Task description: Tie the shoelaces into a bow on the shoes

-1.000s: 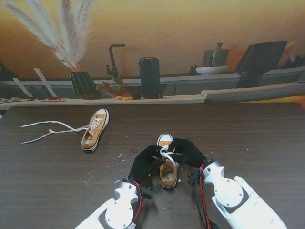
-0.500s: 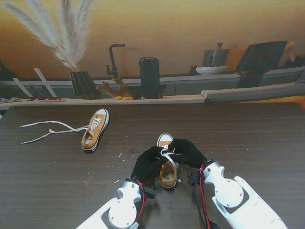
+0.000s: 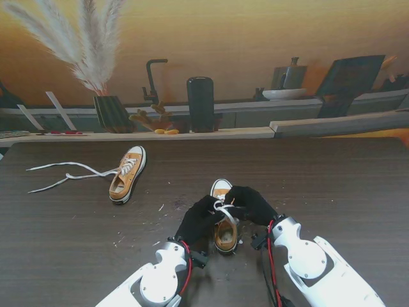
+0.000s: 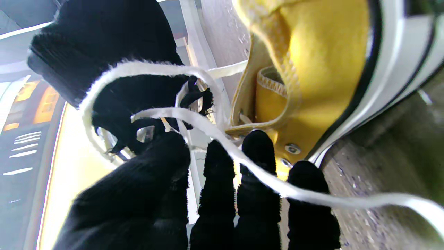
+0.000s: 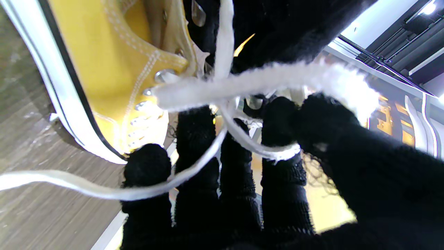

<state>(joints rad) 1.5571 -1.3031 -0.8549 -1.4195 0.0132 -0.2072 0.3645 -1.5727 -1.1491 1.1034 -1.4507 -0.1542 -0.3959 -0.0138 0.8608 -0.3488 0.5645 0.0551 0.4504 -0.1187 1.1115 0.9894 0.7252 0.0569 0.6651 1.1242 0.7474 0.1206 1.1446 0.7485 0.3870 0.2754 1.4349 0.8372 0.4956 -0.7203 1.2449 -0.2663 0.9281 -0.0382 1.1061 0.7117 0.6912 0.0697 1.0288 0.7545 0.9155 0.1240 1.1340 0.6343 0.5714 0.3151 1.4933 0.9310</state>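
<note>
Shoelaces (image 3: 223,210) between left hand (image 3: 199,217), right hand (image 3: 252,203)

The stand camera is looking down from above the robot's shoulders, facing across the dark table (image 3: 332,185) toward the shelf (image 3: 192,134) at the far wall, taking in both arms rising from its bottom corners. It is sitting well back, so the near shoe (image 3: 225,220) is showing small. The left wrist camera is peering along the left hand (image 4: 194,194), pressed very close to the same shoe, its picture turned sideways. The right wrist camera is looking along the right hand (image 5: 242,194), equally close, from the opposite side. All three are sharing the shoe and the white lace (image 4: 208,128) crossing it.
</note>
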